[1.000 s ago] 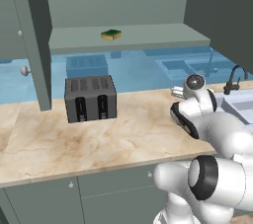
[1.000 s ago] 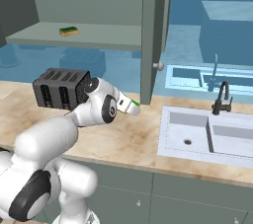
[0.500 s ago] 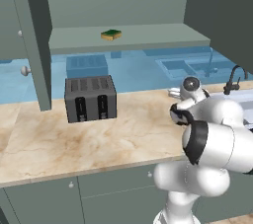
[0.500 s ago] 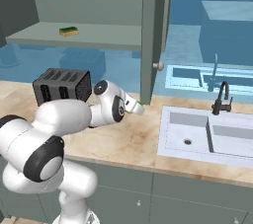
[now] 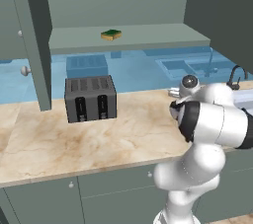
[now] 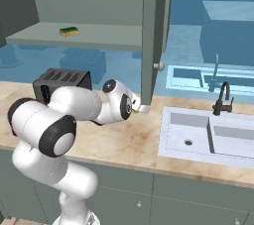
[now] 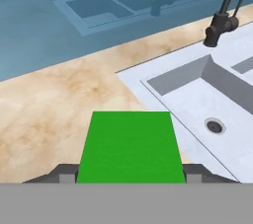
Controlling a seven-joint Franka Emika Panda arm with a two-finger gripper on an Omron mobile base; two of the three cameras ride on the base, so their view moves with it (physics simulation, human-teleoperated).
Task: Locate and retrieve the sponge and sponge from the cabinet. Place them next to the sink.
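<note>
A bright green sponge (image 7: 129,145) sits between my gripper's (image 7: 131,173) dark fingertips (image 7: 66,173), and the gripper is shut on it. It hangs low over the marble counter (image 7: 54,104), just left of the sink (image 7: 173,82). In the right base view the gripper (image 6: 141,109) is below the open cabinet door (image 6: 153,35), a short way left of the sink (image 6: 171,120). The other sponge (image 5: 111,34), yellow with a dark green top, lies on the cabinet shelf (image 5: 148,35); it is also seen as the shelf sponge (image 6: 69,31).
A dark toaster (image 5: 90,98) stands on the counter under the shelf, left of the arm. A thin dark faucet (image 6: 223,97) rises behind the basin. A second cabinet door (image 5: 34,40) hangs open at the left. Low drawers run under the counter.
The arm's elbow has swung round toward the front. The hand with the green sponge has crept slightly toward the sink.
</note>
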